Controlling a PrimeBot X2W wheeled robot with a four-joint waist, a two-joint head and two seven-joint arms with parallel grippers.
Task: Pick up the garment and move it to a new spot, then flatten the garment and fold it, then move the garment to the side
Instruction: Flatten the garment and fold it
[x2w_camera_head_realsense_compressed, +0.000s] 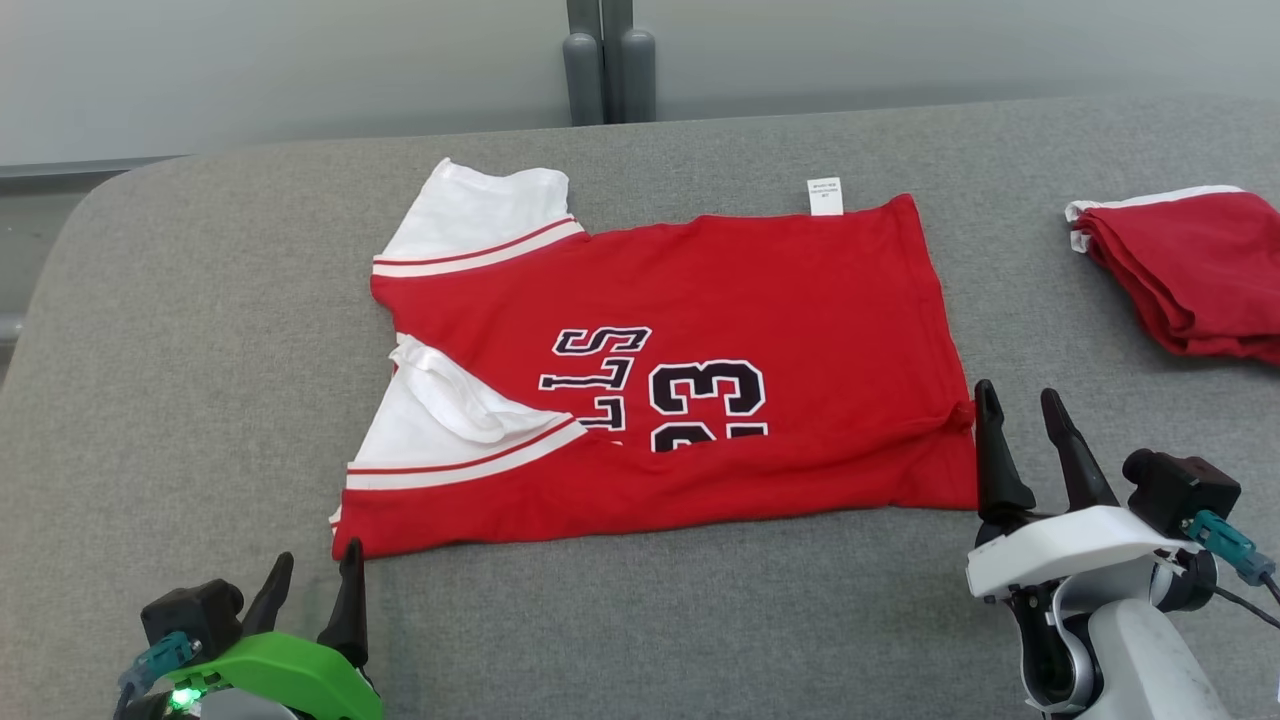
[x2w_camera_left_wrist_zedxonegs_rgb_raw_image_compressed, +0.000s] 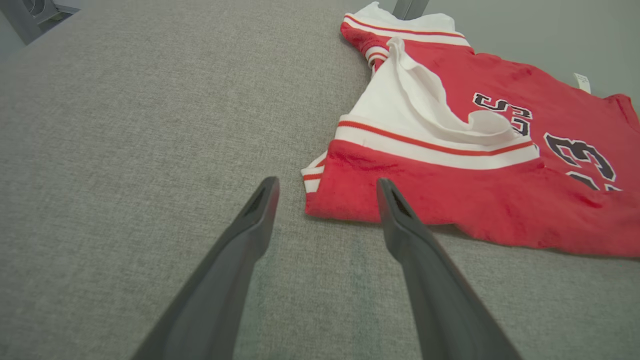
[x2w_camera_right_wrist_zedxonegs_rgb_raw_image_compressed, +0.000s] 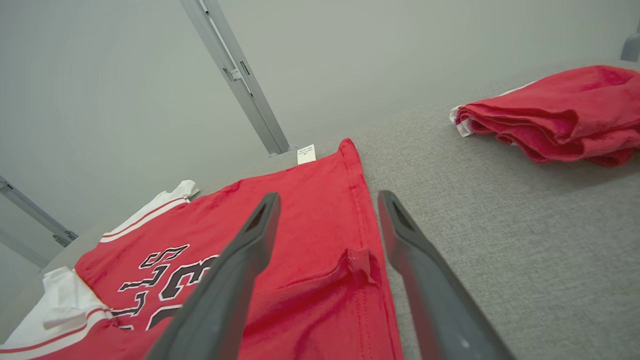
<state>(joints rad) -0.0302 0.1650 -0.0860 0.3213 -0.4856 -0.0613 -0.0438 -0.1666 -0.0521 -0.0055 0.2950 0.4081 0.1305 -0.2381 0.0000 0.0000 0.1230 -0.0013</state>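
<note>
Currently the left hand (x2w_camera_head_realsense_compressed: 318, 552) stands open and empty, its inner fingertip just beside the near-left corner of the garment (x2w_camera_head_realsense_compressed: 700, 300). The garment lies flat at mid-desk (x2w_camera_head_realsense_compressed: 150, 350), long axis running left to right. Its sleeves are to the left and its hem to the right, and a near strip is folded over the print. The right hand (x2w_camera_head_realsense_compressed: 1017, 390), likewise spread and empty, sits at the near-right hem corner. Each hand is nearest its own corner, so in my judgement the next fold would run away from the robot, across the short axis. A second folded red garment (x2w_camera_head_realsense_compressed: 1190, 270) lies well apart to the right.
</note>
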